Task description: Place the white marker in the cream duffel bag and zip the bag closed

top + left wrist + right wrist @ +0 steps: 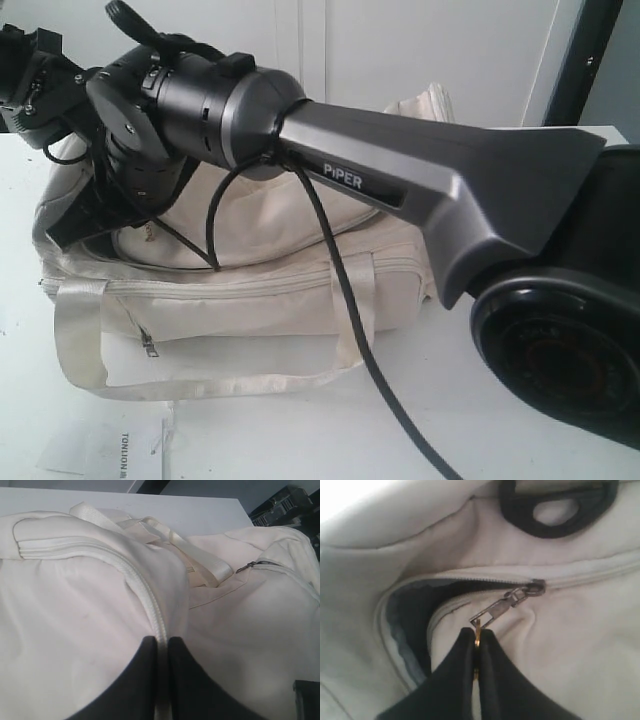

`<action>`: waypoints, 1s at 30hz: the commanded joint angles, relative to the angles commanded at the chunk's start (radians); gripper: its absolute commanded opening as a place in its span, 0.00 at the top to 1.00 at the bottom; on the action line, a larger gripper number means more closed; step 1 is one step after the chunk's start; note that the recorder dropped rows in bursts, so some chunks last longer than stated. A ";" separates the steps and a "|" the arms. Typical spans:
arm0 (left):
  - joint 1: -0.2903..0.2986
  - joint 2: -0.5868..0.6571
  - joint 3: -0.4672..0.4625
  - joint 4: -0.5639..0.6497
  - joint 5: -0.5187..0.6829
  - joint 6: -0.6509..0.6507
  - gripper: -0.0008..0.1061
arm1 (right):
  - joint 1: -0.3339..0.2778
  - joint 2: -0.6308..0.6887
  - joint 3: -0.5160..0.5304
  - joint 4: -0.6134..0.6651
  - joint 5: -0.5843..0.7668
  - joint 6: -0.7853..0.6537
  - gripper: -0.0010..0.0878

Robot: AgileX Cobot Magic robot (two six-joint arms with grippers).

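The cream duffel bag lies on the white table under my right arm, which reaches across it to its left end. My right gripper is shut on the small gold charm that hangs from the metal zip pull. The slider sits near the end of the main zip, and a dark gap of the bag's mouth stays open ahead of it. My left gripper is shut on the cream zip ridge of the bag. The white marker is hidden.
A black strap ring sits on the bag's end beyond the slider. Shiny webbing handles hang down the front by the front pocket zip pull. A black cable trails over the bag. A printed paper lies at the table's front.
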 joint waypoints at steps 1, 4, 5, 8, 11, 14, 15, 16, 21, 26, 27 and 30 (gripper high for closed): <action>0.000 0.000 0.000 0.000 -0.007 -0.005 0.99 | 0.000 -0.003 0.000 0.040 0.000 -0.050 0.99; 0.000 0.000 0.000 0.000 -0.027 -0.015 0.99 | 0.000 -0.007 0.000 0.060 0.020 -0.098 0.99; 0.000 0.000 0.000 0.000 -0.029 -0.017 0.99 | 0.000 -0.007 0.000 0.060 0.031 -0.102 0.99; 0.000 0.000 0.000 0.000 -0.044 -0.025 0.99 | 0.000 -0.013 0.000 0.060 0.067 -0.155 0.99; 0.000 0.000 0.000 0.000 -0.049 -0.027 0.99 | 0.000 -0.031 0.000 0.060 0.072 -0.181 0.99; 0.000 0.000 0.000 0.000 -0.054 -0.034 0.99 | 0.000 -0.040 0.000 0.065 0.099 -0.199 0.99; 0.000 0.000 0.000 0.000 -0.056 -0.038 0.99 | 0.000 -0.040 0.000 0.070 0.106 -0.210 0.99; 0.000 0.000 0.000 0.000 -0.056 -0.038 0.99 | 0.000 -0.040 0.000 0.070 0.106 -0.212 0.99; 0.000 0.000 0.000 0.000 -0.056 -0.040 0.99 | 0.002 -0.069 0.000 0.116 0.116 -0.247 0.99; 0.000 0.000 0.000 0.000 -0.056 -0.040 0.99 | 0.002 -0.072 0.000 0.159 0.131 -0.278 0.99; 0.000 0.000 0.000 0.000 -0.056 -0.040 0.99 | 0.002 -0.075 0.000 0.159 0.136 -0.278 0.99; 0.000 0.000 0.000 0.000 -0.056 -0.040 0.99 | 0.002 -0.083 0.000 0.157 0.140 -0.279 0.99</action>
